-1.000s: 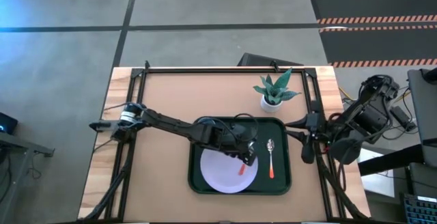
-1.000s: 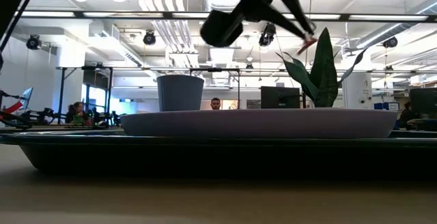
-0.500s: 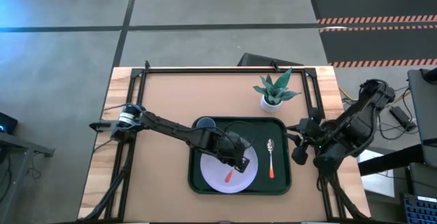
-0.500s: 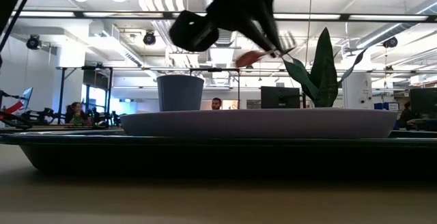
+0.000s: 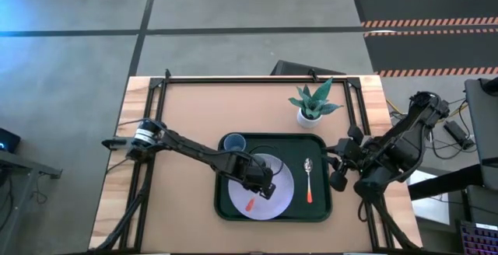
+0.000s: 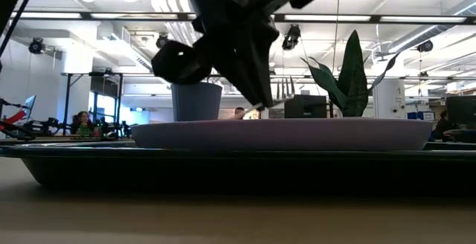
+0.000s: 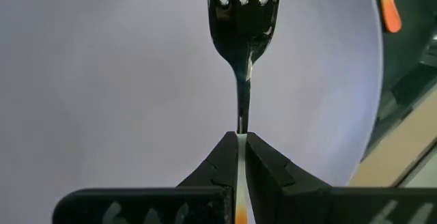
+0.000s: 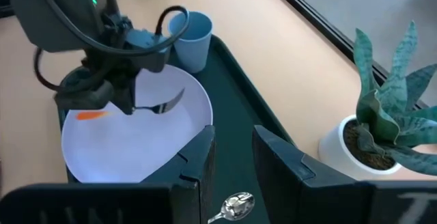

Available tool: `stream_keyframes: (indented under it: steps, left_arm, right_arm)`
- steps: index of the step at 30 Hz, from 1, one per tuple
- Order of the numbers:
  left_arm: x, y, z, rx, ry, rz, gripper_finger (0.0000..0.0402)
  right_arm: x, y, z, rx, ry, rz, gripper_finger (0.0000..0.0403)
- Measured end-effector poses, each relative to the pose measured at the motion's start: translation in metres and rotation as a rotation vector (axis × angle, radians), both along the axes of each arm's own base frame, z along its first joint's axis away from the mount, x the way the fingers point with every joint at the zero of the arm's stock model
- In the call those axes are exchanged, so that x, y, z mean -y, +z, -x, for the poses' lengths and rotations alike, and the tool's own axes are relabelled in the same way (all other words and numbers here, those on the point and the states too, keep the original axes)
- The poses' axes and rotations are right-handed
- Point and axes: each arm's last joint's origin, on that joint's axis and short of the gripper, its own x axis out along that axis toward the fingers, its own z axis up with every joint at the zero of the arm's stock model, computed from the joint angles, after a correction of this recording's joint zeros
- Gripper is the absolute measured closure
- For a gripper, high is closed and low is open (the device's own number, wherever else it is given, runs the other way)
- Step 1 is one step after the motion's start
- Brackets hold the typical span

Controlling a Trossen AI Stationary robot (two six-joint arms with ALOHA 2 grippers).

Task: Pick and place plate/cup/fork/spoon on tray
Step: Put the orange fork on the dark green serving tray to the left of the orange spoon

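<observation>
Orange-handled fork (image 5: 250,204) has swung from the plate's right side to lower left of the plate (image 5: 280,179), left gripper (image 5: 261,190) jaws pinching it, tines just above; release looks next. Spoon (image 5: 309,179), cup (image 5: 233,143) already on tray (image 5: 320,213). Right gripper (image 5: 336,179) waits at frame right, jaws part spread.

White potted plant (image 5: 311,106) near the table's (image 5: 194,107) far edge

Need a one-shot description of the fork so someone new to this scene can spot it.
Start at the dark green tray in the middle of the table, then the lavender plate on it. The fork is held just above that plate, pinched by its handle in the left gripper. Unlike the spoon lying on the tray beside the plate, it has tines and is in a gripper.
</observation>
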Motion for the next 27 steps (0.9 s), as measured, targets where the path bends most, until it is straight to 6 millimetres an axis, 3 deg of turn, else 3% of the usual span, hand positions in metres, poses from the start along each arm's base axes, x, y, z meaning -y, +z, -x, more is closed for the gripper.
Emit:
stream_keyframes:
  steps: [18, 27]
  left_arm:
    - [-0.007, -0.025, 0.001, 0.002, -0.017, 0.072, 0.0401]
    - [-0.011, -0.026, -0.002, 0.037, -0.01, 0.066, 0.0391]
  right_arm:
    - [-0.001, 0.001, -0.001, 0.015, 0.003, -0.013, 0.0317]
    - [0.0, 0.002, 0.0, 0.018, 0.003, -0.016, 0.0317]
